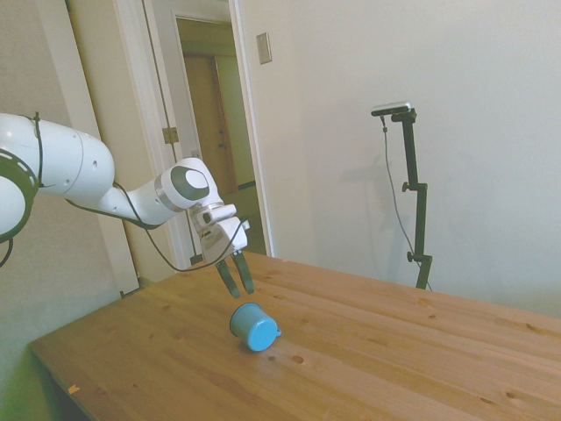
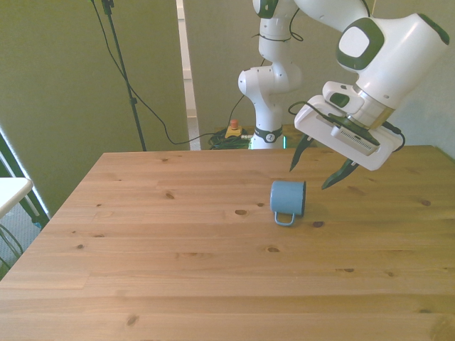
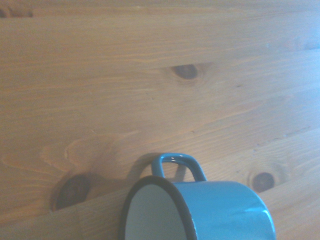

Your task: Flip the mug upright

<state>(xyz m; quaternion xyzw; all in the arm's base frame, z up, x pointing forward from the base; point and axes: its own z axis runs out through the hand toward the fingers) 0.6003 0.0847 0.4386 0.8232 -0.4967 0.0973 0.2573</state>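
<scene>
Side view – mug (image 1: pixel 254 326): lies on its side on the wooden table (image 1: pixel 368 360), mouth turned toward the arm, small handle toward the picture's right.
Side view – gripper (image 1: pixel 237 275): hangs just above the mug, apart from it, fingers fully parted, holding nothing.
Front view – mug (image 2: pixel 288 200): on its side in the table's (image 2: pixel 178 249) far right part, handle toward the near edge, dark rim facing the front view's right.
Front view – gripper (image 2: pixel 317 163): fingers spread wide, empty, above and just beyond the mug.
Wrist view – mug (image 3: pixel 200 210): pale interior with nothing visible inside, dark rim, handle against the table (image 3: pixel 150 75).
</scene>
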